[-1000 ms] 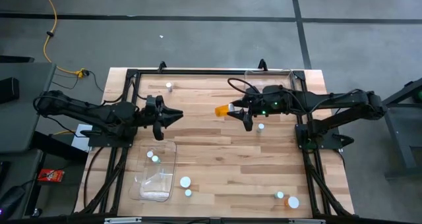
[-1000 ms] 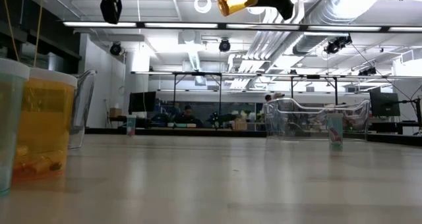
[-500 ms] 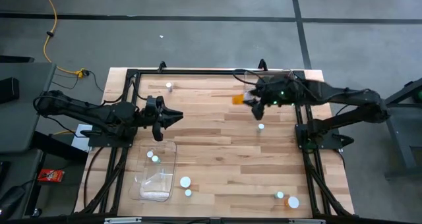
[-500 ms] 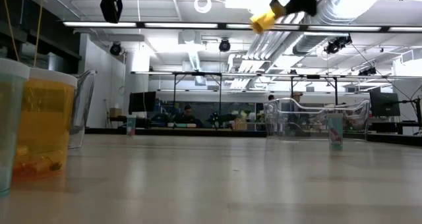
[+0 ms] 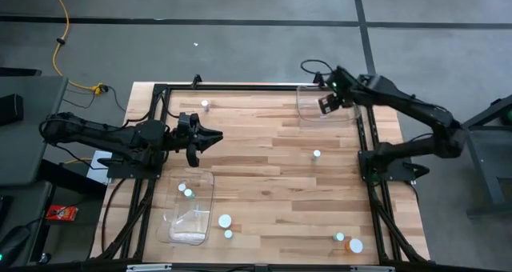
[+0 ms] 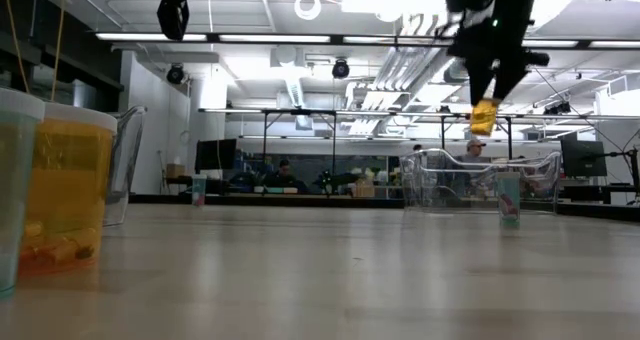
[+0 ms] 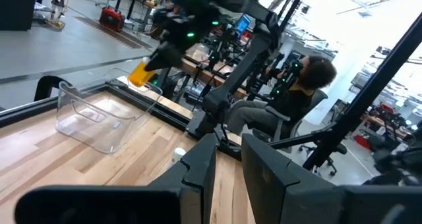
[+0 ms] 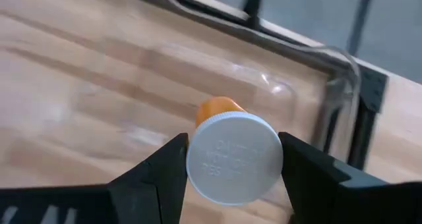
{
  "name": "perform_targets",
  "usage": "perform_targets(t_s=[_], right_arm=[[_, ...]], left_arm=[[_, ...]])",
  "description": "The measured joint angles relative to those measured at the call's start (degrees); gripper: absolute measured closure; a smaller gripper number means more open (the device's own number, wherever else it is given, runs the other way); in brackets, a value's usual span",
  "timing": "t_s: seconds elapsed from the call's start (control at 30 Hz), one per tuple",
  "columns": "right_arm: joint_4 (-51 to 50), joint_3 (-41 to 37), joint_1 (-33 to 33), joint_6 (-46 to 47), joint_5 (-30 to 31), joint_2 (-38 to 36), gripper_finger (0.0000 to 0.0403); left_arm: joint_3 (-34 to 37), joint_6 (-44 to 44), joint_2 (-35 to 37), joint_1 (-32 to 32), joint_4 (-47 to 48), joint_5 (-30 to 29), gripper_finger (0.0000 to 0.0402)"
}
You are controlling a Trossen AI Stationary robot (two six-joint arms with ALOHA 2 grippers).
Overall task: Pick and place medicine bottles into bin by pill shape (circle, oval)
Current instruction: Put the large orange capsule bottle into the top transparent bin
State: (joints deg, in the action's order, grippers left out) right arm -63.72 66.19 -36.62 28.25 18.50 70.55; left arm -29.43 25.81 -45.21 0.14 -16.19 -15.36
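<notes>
Your table (image 5: 264, 184) carries two clear bins: one (image 5: 190, 212) near the left arm, one (image 5: 324, 104) at the far right corner. Your right tool (image 8: 232, 159) hangs over that far bin, its fingers clamped on the white cap of an orange bottle (image 6: 484, 117), which points down above the bin, off the wood. Your left tool (image 5: 210, 138) hovers over the table's left side with its fingers nearly together, holding nothing. Two other small bottles (image 5: 317, 154) are in the bin near the left arm; the rest stand scattered on the table.
</notes>
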Motion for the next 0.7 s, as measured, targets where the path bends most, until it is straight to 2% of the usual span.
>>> perform_targets(t_s=[0.17, 0.33, 0.7], right_arm=[[1.3, 0.6, -7.4, -2.6, -0.6, 7.9, 0.0212], [5.6, 0.6, -13.4, -3.9, -4.0, 14.8, 0.0212], [8.0, 0.6, -18.0, -3.6, -6.7, 24.3, 0.0212]], left_arm=[[0.0, 0.2, 0.0, 0.0, 0.0, 0.0, 0.0339], [0.0, 0.2, 0.0, 0.0, 0.0, 0.0, 0.0339], [0.0, 0.0, 0.0, 0.0, 0.0, -0.1, 0.0339]])
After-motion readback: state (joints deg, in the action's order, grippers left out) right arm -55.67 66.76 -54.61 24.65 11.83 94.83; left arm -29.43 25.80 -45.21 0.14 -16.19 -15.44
